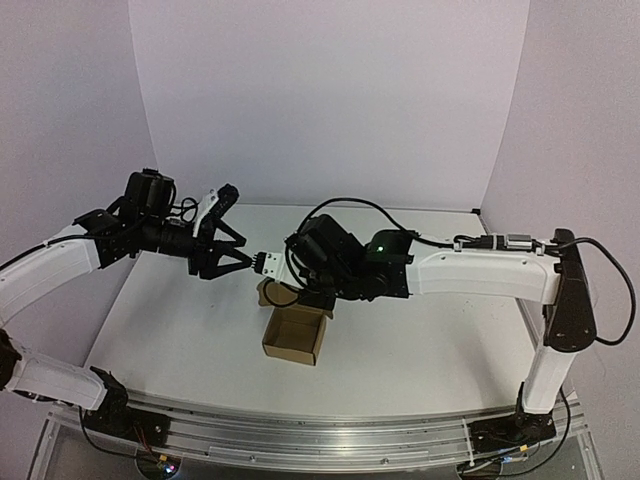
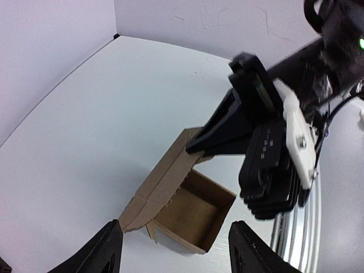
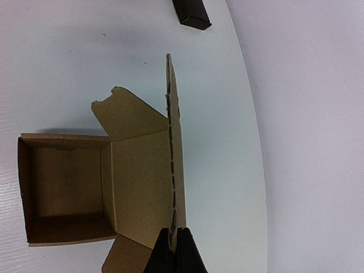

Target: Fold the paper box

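The right claw [image 3: 174, 238] is pinched shut on the near end of the tall lid flap [image 3: 176, 148] of the small squarish brown cardboard box [image 1: 295, 338]. The flap stands on edge, with a jagged cut line running along it. Beside it two rounded side tabs [image 3: 128, 114] splay outward, one at each end. Past them the box's cavity lies open, its walls upright and its bottom flat on the white table [image 1: 170, 320]. The left claw [image 2: 176, 230] hangs above and to the left of the box, jaws spread with nothing between them, close to the right claw but apart from the cardboard. Bare table runs wide around the box, and in the right wrist view its curved edge passes near the gripped flap. There is one box and two claws.
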Robot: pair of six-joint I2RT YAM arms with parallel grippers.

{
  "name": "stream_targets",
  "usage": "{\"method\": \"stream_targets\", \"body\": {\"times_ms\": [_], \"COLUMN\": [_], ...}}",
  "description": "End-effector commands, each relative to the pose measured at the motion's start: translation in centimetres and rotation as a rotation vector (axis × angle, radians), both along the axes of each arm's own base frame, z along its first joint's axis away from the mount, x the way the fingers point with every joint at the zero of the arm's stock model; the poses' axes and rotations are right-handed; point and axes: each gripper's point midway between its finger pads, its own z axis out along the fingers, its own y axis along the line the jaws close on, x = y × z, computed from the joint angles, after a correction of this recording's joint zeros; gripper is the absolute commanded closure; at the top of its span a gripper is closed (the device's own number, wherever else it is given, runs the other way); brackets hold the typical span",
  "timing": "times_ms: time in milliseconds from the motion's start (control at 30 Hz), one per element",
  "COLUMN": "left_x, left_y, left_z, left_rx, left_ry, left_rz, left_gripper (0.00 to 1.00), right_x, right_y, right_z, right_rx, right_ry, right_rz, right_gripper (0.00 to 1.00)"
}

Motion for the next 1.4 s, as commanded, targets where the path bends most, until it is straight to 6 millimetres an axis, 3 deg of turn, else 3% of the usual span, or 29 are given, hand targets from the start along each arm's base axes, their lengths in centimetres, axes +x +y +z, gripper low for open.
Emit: {"method": "stream_targets", "body": {"times_ms": [0, 133, 367, 600, 767, 900, 1067, 1167, 1233, 1367], "left_x": [-0.8, -1.6, -0.9, 1.0, 1.7, 2.9, 4.1, 5.3, 4.7, 2.5], "left_y": [0.7, -0.3, -4.0, -5.3, -6.1, -6.2, -6.6, -5.2, -4.4, -4.7], "left_z": [0.9, 0.6, -1.2, -3.3, -3.3, -5.2, -4.3, -2.3, -1.8, -2.3], "left_rx": [0.058, 0.052, 0.132, 0.215, 0.212, 0.284, 0.231, 0.087, 0.033, 0.006], "left_ry": [-0.555, -0.741, -0.838, -0.834, -0.871, -0.87, -0.792, -0.631, -0.594, -0.638], "left_rz": [-0.162, -0.281, -0.296, -0.277, -0.286, -0.278, -0.205, -0.168, -0.221, -0.338], "left_gripper": [0.27, 0.13, 0.17, 0.36, 0.55, 0.56, 0.61, 0.56, 0.51, 0.48], "right_x": [0.2, -0.1, -0.4, -0.7, -0.7, -0.9, -0.9, -1.2, -1.4, -1.4], "right_y": [-0.5, -0.4, 0.2, 0.6, 0.6, 0.6, 0.2, -0.4, -0.8, -0.8], "right_z": [2.9, 2.3, 2.2, 2.6, 2.5, 2.9, 3.3, 3.8, 3.5, 3.3], "right_rx": [0.038, 0.06, 0.087, 0.15, 0.171, 0.19, 0.21, 0.243, 0.236, 0.229], "right_ry": [-0.067, -0.046, -0.036, -0.019, -0.023, -0.031, -0.049, -0.063, -0.069, -0.075], "right_rz": [0.021, 0.015, 0.028, 0.03, 0.027, 0.038, 0.039, 0.04, 0.053, 0.049], "right_gripper": [0.99, 0.99, 0.99, 0.98, 0.98, 0.98, 0.98, 0.98, 0.99, 0.99]}}
